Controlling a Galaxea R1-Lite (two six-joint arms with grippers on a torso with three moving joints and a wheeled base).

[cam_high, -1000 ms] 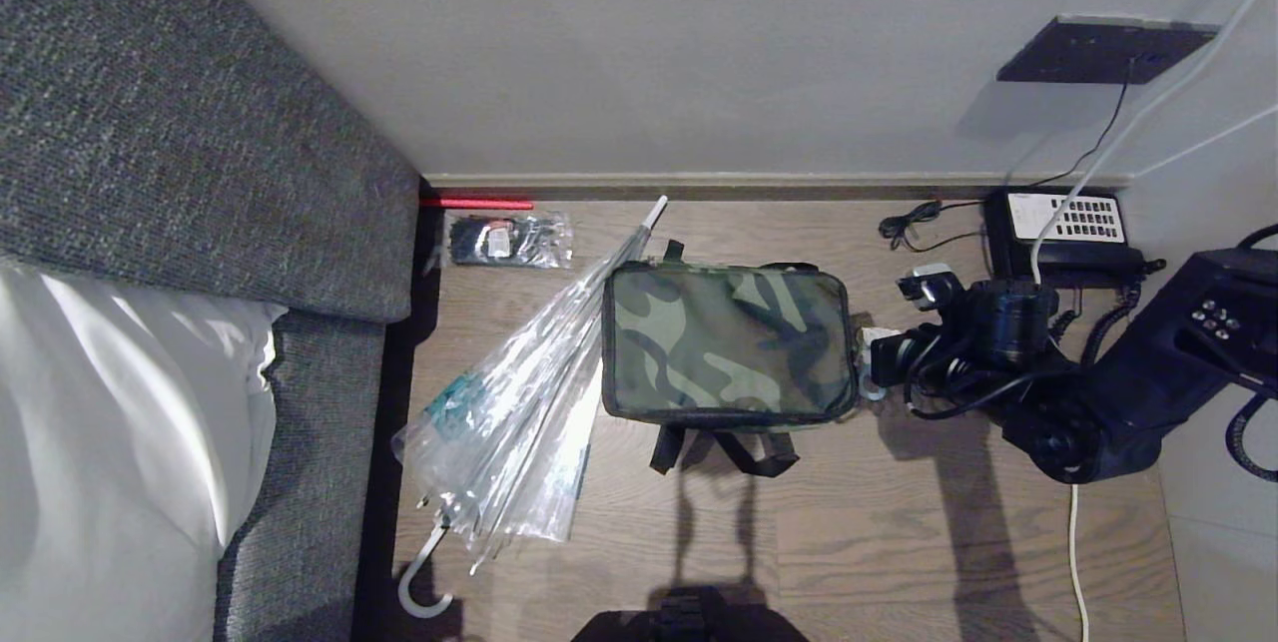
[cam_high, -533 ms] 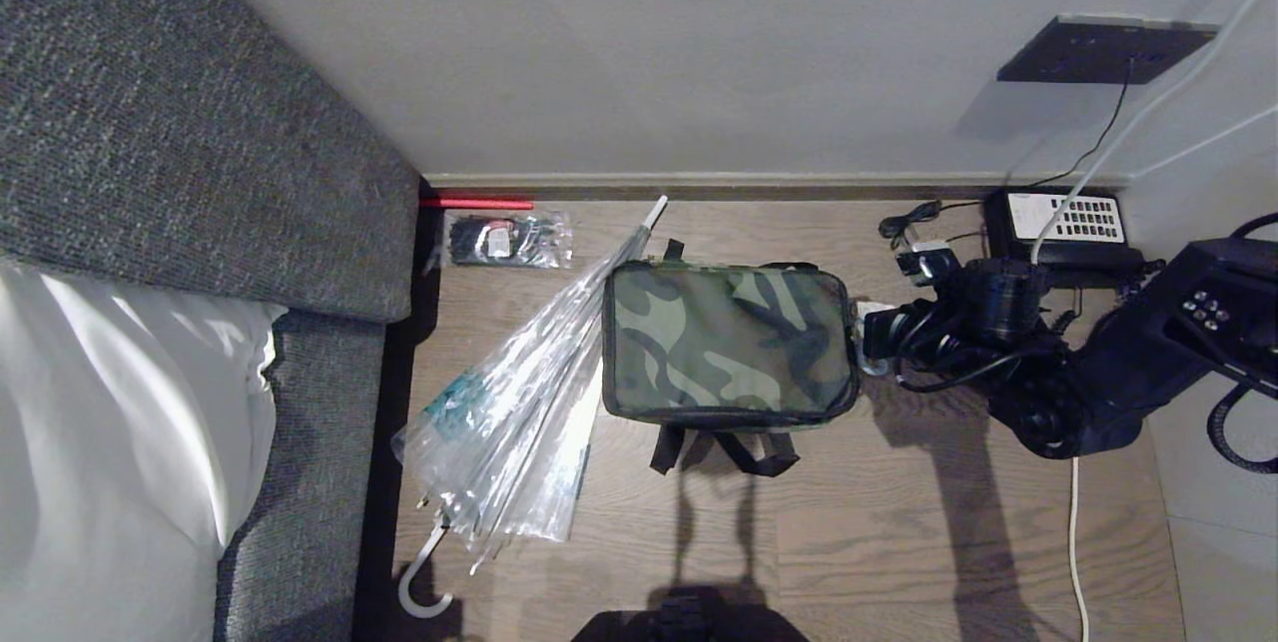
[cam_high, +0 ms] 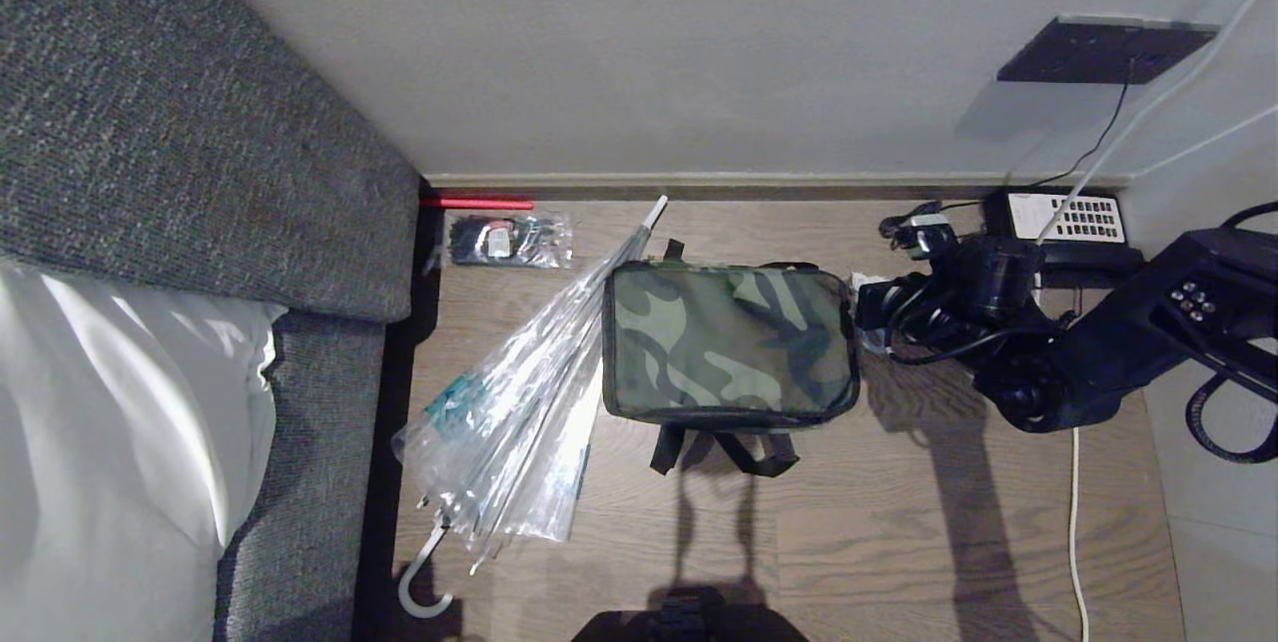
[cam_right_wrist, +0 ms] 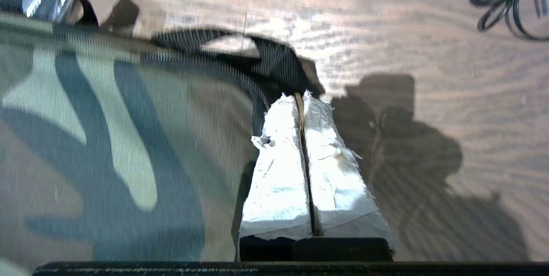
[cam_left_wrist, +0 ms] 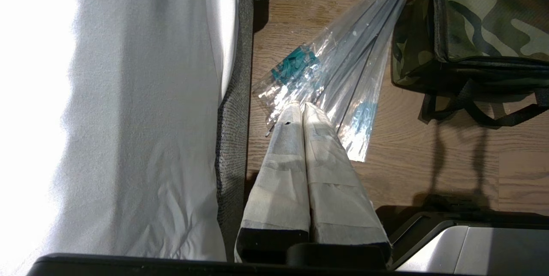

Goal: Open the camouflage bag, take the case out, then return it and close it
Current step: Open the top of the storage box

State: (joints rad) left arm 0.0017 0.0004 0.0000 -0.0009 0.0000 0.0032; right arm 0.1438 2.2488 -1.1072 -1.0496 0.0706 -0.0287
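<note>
The camouflage bag (cam_high: 729,342) lies flat on the wooden floor with its lid down, black straps trailing toward me. My right gripper (cam_high: 861,298) sits at the bag's far right corner, level with the bag's upper edge. In the right wrist view its taped fingers (cam_right_wrist: 279,160) are pressed together beside the bag (cam_right_wrist: 107,138), with a thin tan strip pinched between the tips of the right gripper (cam_right_wrist: 300,95), apparently the zipper pull. The case is hidden. My left gripper (cam_left_wrist: 301,106) hangs shut and empty, parked above the floor near the sofa edge.
A clear plastic umbrella (cam_high: 519,402) leans against the bag's left side. A telephone (cam_high: 1063,223) and tangled cords lie by the wall behind the right arm. A white cable (cam_high: 1076,522) runs along the floor at right. The grey sofa (cam_high: 180,123) fills the left.
My right arm has slid along the bag's right side toward the wall, fingers staying shut. The bag and umbrella have not shifted.
</note>
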